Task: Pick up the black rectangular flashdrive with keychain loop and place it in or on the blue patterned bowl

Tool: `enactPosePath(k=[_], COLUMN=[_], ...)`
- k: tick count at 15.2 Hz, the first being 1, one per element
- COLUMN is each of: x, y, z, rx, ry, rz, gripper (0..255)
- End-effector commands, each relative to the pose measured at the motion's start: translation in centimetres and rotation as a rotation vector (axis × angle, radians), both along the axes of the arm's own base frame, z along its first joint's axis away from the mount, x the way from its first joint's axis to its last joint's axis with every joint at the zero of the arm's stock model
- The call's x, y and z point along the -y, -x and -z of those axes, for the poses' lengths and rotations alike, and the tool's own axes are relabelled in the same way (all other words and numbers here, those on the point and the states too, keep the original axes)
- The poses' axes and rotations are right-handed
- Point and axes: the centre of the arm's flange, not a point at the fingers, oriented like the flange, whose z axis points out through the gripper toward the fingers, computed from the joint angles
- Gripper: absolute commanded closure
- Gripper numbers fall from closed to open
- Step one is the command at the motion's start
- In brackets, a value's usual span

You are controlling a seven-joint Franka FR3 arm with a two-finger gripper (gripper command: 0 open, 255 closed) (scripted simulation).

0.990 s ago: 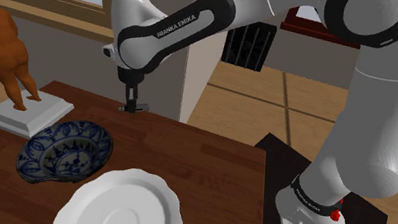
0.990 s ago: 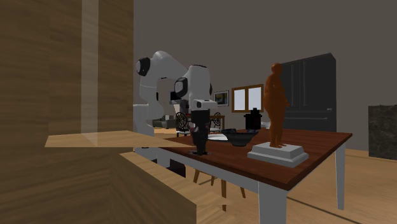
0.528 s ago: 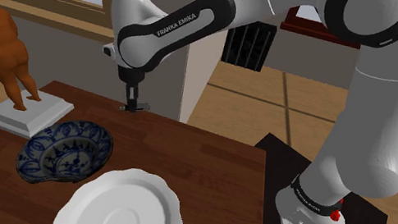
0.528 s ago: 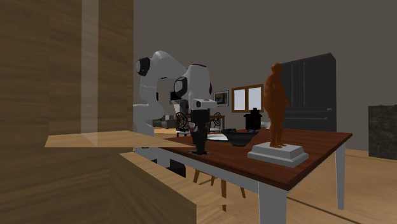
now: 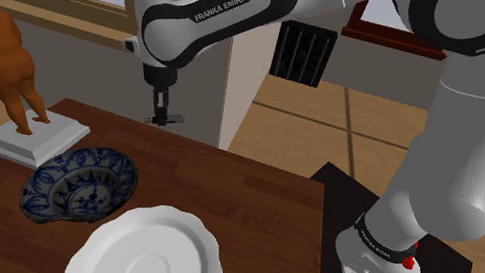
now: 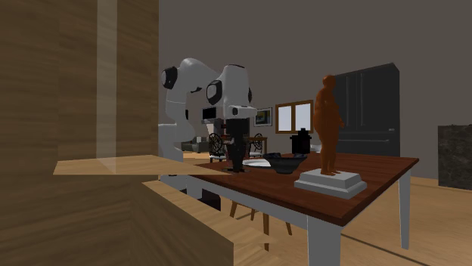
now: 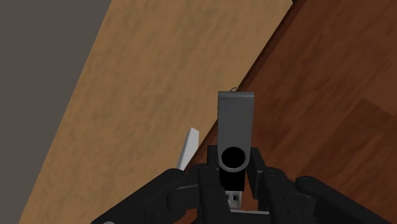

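**Shoulder view.** The gripper (image 5: 161, 119) hangs clear of the dark wooden table (image 5: 258, 214), above its far edge. The blue patterned bowl (image 5: 80, 184) lies near it, toward this view's lower left. A white plate (image 5: 148, 265) sits close beside the bowl on the near side. A brown figurine (image 5: 2, 45) stands on a white plinth (image 5: 32, 138) just beside the bowl's far rim. The tabletop between gripper and bowl is bare. Judged: the plinth is the nearest obstacle on the way over.

**Second exterior view.** The gripper (image 6: 237, 162) is poised above the table (image 6: 363, 189) near one edge. The bowl (image 6: 284, 162) shows as a low dark shape further along the table toward this view's right, and the figurine (image 6: 327, 125) stands nearer the camera.

**Wrist view.** The jaws are narrow, clasping the flashdrive (image 7: 236, 127) at its end. The drive is a dark grey rectangular body with a round hole near the fingers (image 7: 257, 170), and its long axis runs straight out from the gripper (image 7: 234, 183). The table edge (image 7: 273, 38) passes below it, with paler wood flooring (image 7: 127, 95) beyond. A thin white sliver (image 7: 188, 149) beside the drive cannot be identified.
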Motion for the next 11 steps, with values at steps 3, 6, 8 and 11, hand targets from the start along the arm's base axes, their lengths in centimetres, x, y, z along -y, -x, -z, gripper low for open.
enactPosePath(k=[3, 6, 8, 11], x=[-0.1, -0.1, -0.1, -0.1], y=[0.1, 0.1, 0.1, 0.1], z=[-2.1, -3.7, -4.7, -6.3], rx=[0.000, 0.000, 0.000, 0.000], ry=[0.000, 0.000, 0.000, 0.000], rz=[0.000, 0.000, 0.000, 0.000], gripper=[255, 255, 255, 255])
